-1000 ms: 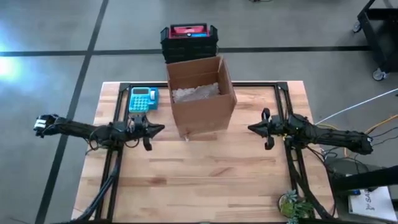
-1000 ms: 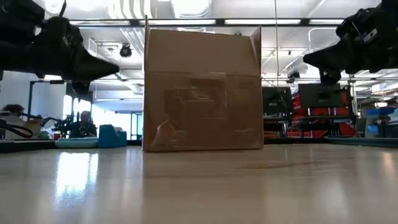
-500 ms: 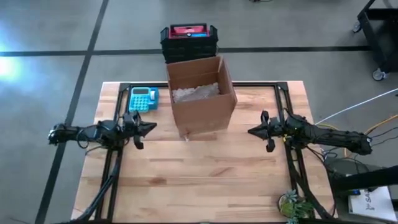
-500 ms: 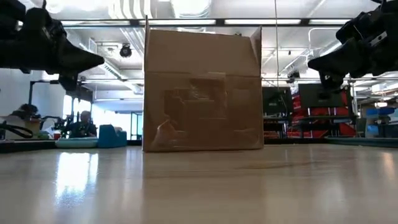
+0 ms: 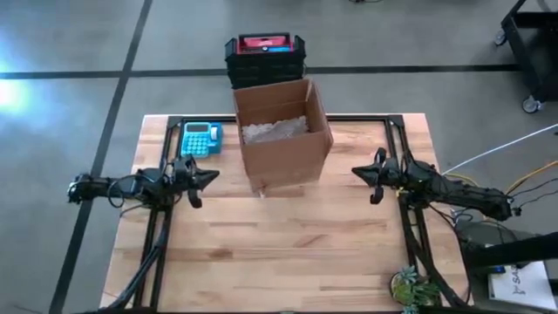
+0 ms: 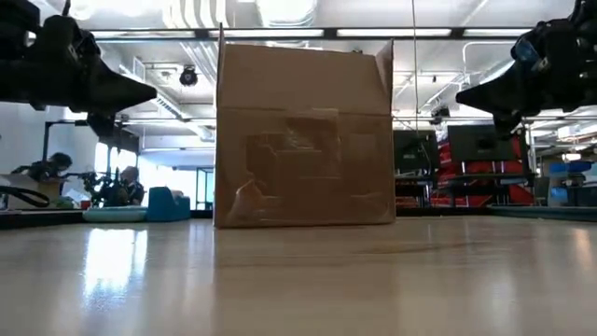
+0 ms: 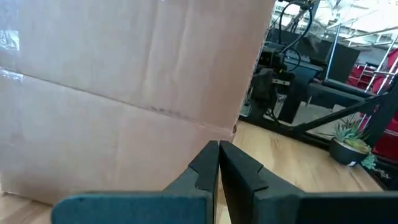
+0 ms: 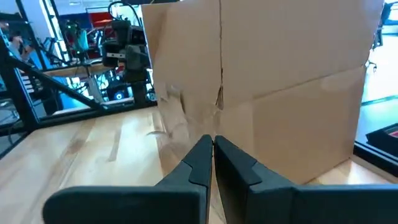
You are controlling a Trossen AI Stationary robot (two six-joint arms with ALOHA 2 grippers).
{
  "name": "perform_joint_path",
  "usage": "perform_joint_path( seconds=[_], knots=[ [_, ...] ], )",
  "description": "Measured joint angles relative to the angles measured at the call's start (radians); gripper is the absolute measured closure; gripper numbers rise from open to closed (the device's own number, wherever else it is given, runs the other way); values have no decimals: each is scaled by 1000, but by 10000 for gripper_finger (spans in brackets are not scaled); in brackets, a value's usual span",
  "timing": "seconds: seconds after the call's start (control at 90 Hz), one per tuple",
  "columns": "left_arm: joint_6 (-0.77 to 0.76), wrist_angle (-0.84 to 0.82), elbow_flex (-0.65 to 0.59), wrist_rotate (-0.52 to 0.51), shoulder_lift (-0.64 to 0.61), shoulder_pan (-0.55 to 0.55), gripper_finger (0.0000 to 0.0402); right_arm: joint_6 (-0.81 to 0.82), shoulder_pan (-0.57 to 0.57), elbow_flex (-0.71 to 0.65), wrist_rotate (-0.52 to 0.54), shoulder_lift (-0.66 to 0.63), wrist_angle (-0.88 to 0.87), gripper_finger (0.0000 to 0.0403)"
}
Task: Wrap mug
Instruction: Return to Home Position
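Observation:
No mug shows in any view. An open cardboard box (image 5: 282, 135) stands on its base at the table's far middle, with crumpled white paper (image 5: 275, 129) inside. My left gripper (image 5: 215, 177) hovers shut, left of the box and above the table, pointing at the box's left wall (image 7: 124, 93). My right gripper (image 5: 355, 174) hovers shut on the box's right, pointing at its right wall (image 8: 280, 81). In each wrist view the fingertips meet with nothing between them, the left gripper (image 7: 217, 146) and the right gripper (image 8: 211, 140). Neither touches the box.
A blue calculator (image 5: 200, 138) lies at the far left of the table, beside the box. Black crates with a red top (image 5: 264, 57) stand behind the table. A small plant (image 5: 411, 288) sits at the near right corner. Bare wood spreads in front of the box.
My left gripper has drawn back a little toward the table's left edge, away from the box, staying shut. My right gripper has shifted slightly toward the table's right and far side, also shut. The box has not moved.

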Motion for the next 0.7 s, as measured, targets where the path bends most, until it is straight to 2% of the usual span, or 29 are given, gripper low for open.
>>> perform_joint_path(
  seconds=[0.2, 0.433, 0.7],
  knots=[
    [0, 6, -1, 0, 35, 0, 399, -6, 1, 0, -83, 2, 9, 400],
    [0, 9, -1, 0, 85, 0, 400, 115, 0, 0, -83, 13, 8, 401],
    [-1, 10, -1, 0, 145, 0, 396, 112, 0, 0, -85, 12, 8, 401]
  ],
)
